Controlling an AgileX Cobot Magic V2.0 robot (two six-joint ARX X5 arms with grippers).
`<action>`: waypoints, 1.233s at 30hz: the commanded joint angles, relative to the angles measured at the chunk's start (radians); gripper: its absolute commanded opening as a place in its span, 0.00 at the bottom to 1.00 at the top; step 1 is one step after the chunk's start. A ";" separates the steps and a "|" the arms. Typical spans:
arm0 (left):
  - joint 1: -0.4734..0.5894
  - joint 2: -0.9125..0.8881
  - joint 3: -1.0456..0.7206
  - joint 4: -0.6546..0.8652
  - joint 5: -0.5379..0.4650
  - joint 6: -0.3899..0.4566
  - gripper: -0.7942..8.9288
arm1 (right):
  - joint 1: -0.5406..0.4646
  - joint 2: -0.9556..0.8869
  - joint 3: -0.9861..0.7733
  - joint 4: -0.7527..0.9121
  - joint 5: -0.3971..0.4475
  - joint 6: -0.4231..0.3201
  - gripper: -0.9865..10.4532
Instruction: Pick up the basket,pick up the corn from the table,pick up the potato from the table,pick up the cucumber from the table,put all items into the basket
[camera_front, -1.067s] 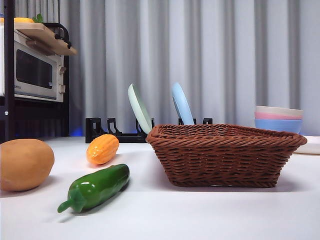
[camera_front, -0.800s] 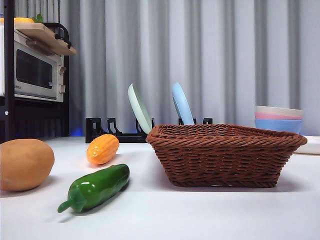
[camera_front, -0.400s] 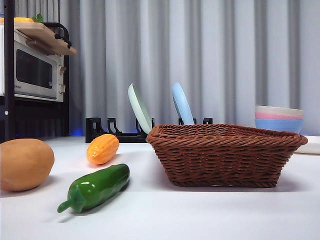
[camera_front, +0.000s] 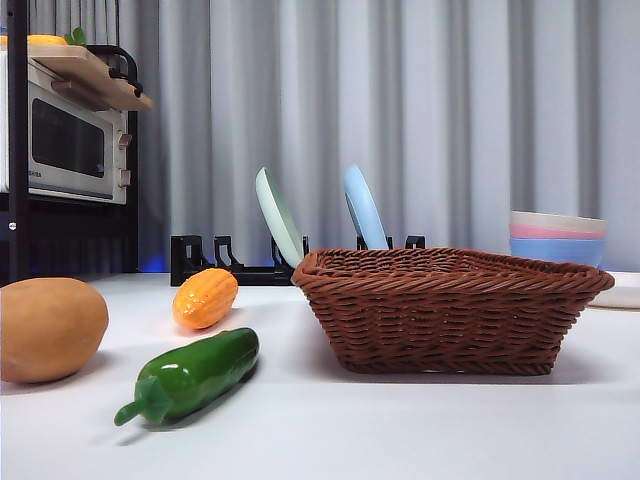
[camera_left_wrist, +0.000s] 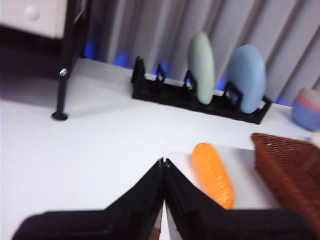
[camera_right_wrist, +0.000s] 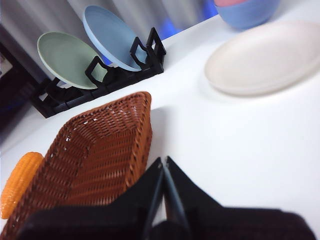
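The brown wicker basket (camera_front: 450, 308) stands on the white table (camera_front: 400, 430) at the right; it also shows in the right wrist view (camera_right_wrist: 95, 165) and the left wrist view (camera_left_wrist: 290, 170). The ridged orange corn (camera_front: 205, 297) lies left of it, also seen in the left wrist view (camera_left_wrist: 213, 173) and the right wrist view (camera_right_wrist: 17, 181). The tan potato (camera_front: 48, 328) sits at the far left. The green cucumber (camera_front: 192, 373) lies in front of the corn. My left gripper (camera_left_wrist: 164, 162) is shut and empty above the table near the corn. My right gripper (camera_right_wrist: 163, 161) is shut and empty beside the basket. Neither shows in the front view.
A black dish rack (camera_front: 235, 262) at the back holds a green plate (camera_front: 279, 217) and a blue plate (camera_front: 364, 208). Stacked bowls (camera_front: 557, 237) and a white plate (camera_right_wrist: 265, 57) sit at the back right. A microwave (camera_front: 70, 145) on a black shelf stands at the back left.
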 joint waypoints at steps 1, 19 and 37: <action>0.002 0.093 0.074 -0.008 0.044 0.043 0.07 | -0.002 0.129 0.102 0.000 -0.010 -0.047 0.08; -0.023 0.733 0.510 -0.302 0.351 0.230 0.23 | 0.002 0.774 0.628 -0.331 -0.365 -0.292 0.20; -0.076 0.784 0.512 -0.242 0.329 0.198 0.42 | 0.103 0.980 0.742 -0.290 -0.191 -0.293 0.42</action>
